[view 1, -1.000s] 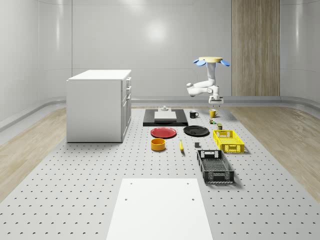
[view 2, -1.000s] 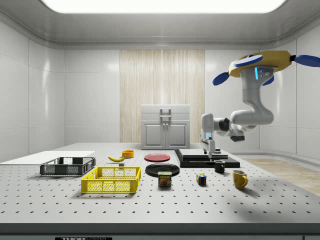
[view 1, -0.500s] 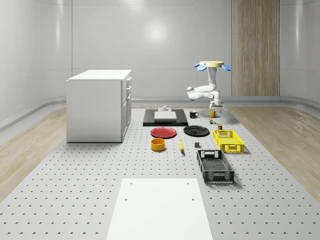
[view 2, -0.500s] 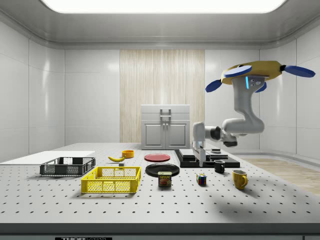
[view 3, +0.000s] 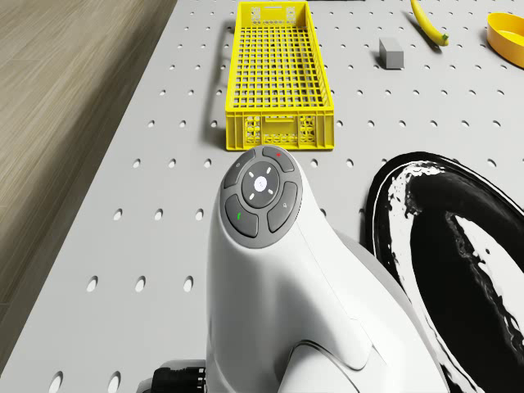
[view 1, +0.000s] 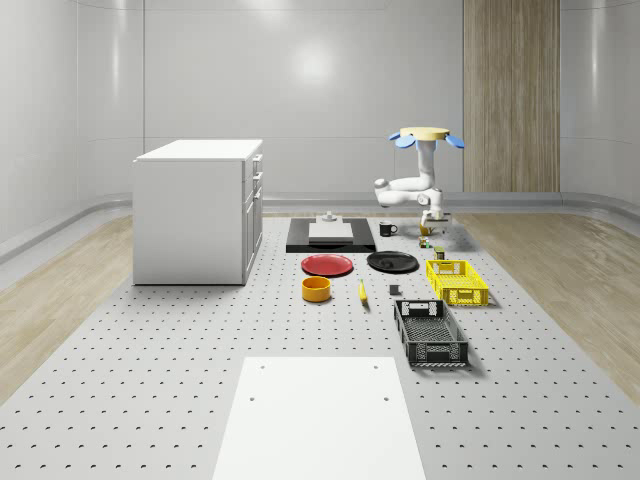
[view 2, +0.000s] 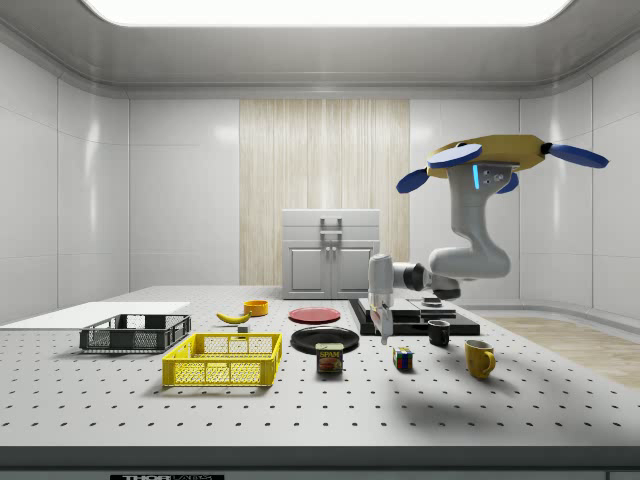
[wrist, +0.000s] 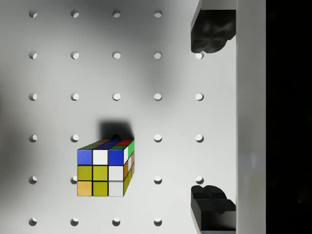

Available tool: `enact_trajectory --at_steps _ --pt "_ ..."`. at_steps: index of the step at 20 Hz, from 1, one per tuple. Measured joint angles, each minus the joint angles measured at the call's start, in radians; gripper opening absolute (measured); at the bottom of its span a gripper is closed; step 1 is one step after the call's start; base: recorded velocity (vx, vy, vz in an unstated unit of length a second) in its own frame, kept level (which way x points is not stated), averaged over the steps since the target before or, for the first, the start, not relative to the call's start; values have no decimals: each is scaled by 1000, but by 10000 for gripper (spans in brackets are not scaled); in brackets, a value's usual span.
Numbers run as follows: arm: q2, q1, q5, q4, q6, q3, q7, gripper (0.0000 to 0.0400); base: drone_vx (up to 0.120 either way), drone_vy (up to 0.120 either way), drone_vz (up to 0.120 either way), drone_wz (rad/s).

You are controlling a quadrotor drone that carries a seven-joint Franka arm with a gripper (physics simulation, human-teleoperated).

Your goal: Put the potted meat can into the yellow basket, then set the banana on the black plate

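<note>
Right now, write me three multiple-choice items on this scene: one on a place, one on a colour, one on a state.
1. Where is the potted meat can relative to the yellow basket?
A. inside it
B. on the table beside it
C. on top of its rim

2. What colour is the other plate next to the black plate?
A. red
B. blue
C. green

3. What state is the hand in?
A. open and empty
B. shut on the can
C. shut and empty

Key: 1 B, the side view shows the can standing on the table just outside the basket. 2 A, the whole-scene view shows it red. 3 A, the wrist view shows the fingers apart with nothing between them, while the drone hovers over the table.
</note>
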Motion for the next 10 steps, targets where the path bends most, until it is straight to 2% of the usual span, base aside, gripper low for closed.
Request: enact_trajectory --at_steps 1,10 --pt "-3 -1 2 0 3 1 1 400 120 0 -120 0" --pt "-32 -8 14 2 29 7 7 400 120 0 0 0"
